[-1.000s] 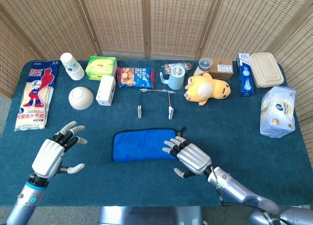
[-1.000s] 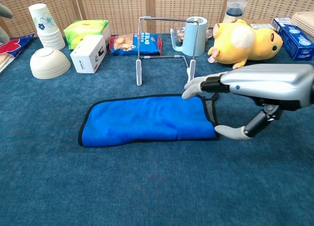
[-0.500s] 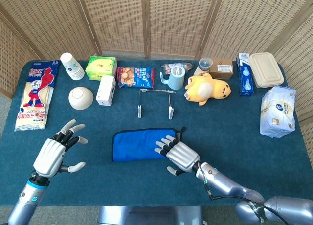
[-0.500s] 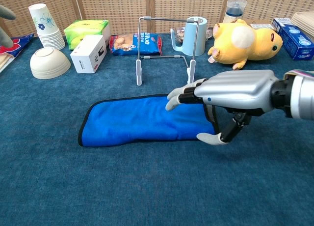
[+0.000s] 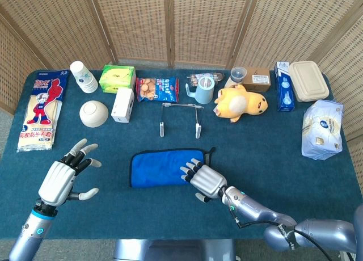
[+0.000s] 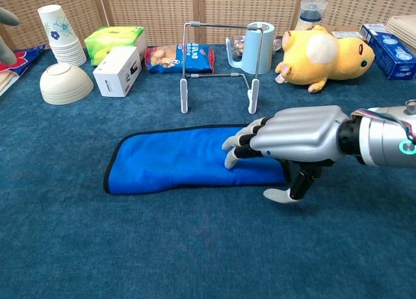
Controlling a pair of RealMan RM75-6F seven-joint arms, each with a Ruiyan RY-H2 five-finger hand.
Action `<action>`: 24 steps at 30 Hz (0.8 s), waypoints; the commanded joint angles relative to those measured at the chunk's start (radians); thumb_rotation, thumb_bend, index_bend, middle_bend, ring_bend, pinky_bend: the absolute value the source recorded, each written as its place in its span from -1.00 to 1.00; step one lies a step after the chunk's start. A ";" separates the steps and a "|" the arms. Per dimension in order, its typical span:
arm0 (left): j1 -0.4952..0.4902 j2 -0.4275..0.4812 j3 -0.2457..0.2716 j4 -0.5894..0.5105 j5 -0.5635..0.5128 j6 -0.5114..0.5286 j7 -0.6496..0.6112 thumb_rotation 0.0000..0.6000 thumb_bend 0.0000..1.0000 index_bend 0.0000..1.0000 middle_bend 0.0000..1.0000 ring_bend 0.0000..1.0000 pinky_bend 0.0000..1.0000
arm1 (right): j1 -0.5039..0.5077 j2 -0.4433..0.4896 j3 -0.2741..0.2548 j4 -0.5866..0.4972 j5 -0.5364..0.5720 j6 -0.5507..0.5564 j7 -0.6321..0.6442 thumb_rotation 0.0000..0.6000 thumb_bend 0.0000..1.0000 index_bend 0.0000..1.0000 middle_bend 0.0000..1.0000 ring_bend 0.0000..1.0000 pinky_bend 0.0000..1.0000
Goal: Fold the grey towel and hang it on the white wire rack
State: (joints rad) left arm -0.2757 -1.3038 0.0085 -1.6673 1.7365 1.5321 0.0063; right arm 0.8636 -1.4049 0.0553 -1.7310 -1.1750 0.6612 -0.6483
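Towel [image 6: 182, 159]: blue, lying flat, once folded, front of rack [image 6: 218, 65]. Step judged: gathering the right end; next calls for a pinch and lift toward the rack.
Right hand [image 6: 296, 140]: fingers bent onto towel's right end, thumb below edge; grasp not yet closed.
Left hand [image 5: 59, 179]: spread, empty, well apart.

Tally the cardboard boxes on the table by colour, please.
White box: 1
Brown box: 1
Blue box: 1
Total: 3
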 commanded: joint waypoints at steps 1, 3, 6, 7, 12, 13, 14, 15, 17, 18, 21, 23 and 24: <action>0.000 -0.001 -0.001 0.000 0.000 -0.002 0.000 -1.00 -0.60 -0.18 -0.62 -0.80 -0.29 | 0.012 0.003 -0.013 0.008 0.020 0.009 -0.021 0.18 -0.10 -0.68 -1.00 -1.00 -1.00; 0.000 -0.002 -0.003 0.000 0.001 -0.004 0.001 -1.00 -0.60 -0.18 -0.62 -0.80 -0.29 | 0.018 0.007 -0.022 0.010 0.034 0.015 -0.034 0.18 -0.10 -0.67 -1.00 -1.00 -1.00; -0.002 -0.005 -0.005 0.000 0.001 -0.009 0.003 -1.00 -0.60 -0.17 -0.62 -0.80 -0.29 | 0.027 0.021 -0.039 0.003 0.059 0.024 -0.057 0.17 -0.10 -0.65 -1.00 -1.00 -1.00; -0.004 -0.007 -0.006 0.000 0.001 -0.012 0.002 -1.00 -0.60 -0.18 -0.62 -0.80 -0.29 | 0.028 0.030 -0.047 0.001 0.067 0.028 -0.067 0.16 -0.10 -0.64 -1.00 -1.00 -1.00; -0.008 -0.011 -0.009 0.002 0.002 -0.021 0.001 -1.00 -0.60 -0.18 -0.63 -0.80 -0.29 | 0.043 0.063 -0.074 -0.044 0.120 0.043 -0.097 0.17 -0.09 -0.62 -1.00 -1.00 -1.00; -0.008 -0.011 -0.009 0.002 0.003 -0.021 0.001 -1.00 -0.60 -0.18 -0.63 -0.80 -0.29 | 0.045 0.066 -0.075 -0.051 0.124 0.044 -0.096 0.17 -0.09 -0.62 -1.00 -1.00 -1.00; -0.008 -0.012 -0.009 0.002 0.003 -0.021 0.001 -1.00 -0.60 -0.18 -0.63 -0.80 -0.29 | 0.046 0.068 -0.075 -0.057 0.126 0.046 -0.094 0.18 -0.09 -0.62 -1.00 -1.00 -1.00; -0.008 -0.012 -0.009 0.003 0.003 -0.021 0.002 -1.00 -0.60 -0.18 -0.63 -0.81 -0.29 | 0.048 0.071 -0.075 -0.064 0.128 0.048 -0.092 0.17 -0.09 -0.62 -1.00 -1.00 -1.00; -0.008 -0.012 -0.010 0.003 0.004 -0.022 0.002 -1.00 -0.60 -0.18 -0.63 -0.81 -0.30 | 0.054 0.077 -0.070 -0.082 0.128 0.053 -0.083 0.17 -0.09 -0.62 -1.00 -1.00 -1.00; -0.008 -0.012 -0.010 0.002 0.004 -0.022 0.002 -1.00 -0.60 -0.18 -0.63 -0.81 -0.30 | 0.057 0.081 -0.065 -0.094 0.128 0.054 -0.070 0.18 -0.09 -0.62 -1.00 -1.00 -1.00; -0.006 -0.010 -0.011 0.002 0.005 -0.020 0.003 -1.00 -0.60 -0.18 -0.63 -0.81 -0.30 | 0.068 0.087 -0.038 -0.110 0.127 0.053 -0.022 0.17 -0.09 -0.63 -1.00 -1.00 -1.00; -0.004 -0.008 -0.011 0.001 0.004 -0.019 0.002 -1.00 -0.60 -0.18 -0.63 -0.81 -0.30 | 0.073 0.090 -0.031 -0.106 0.125 0.052 0.000 0.17 -0.09 -0.63 -1.00 -1.00 -1.00; -0.004 -0.007 -0.011 0.001 0.004 -0.018 0.002 -1.00 -0.60 -0.18 -0.63 -0.81 -0.30 | 0.074 0.090 -0.029 -0.104 0.124 0.052 0.007 0.18 -0.09 -0.63 -1.00 -1.00 -1.00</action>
State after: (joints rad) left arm -0.2796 -1.3109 -0.0025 -1.6662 1.7400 1.5141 0.0083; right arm 0.9317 -1.3185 0.0175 -1.8345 -1.0494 0.7136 -0.6544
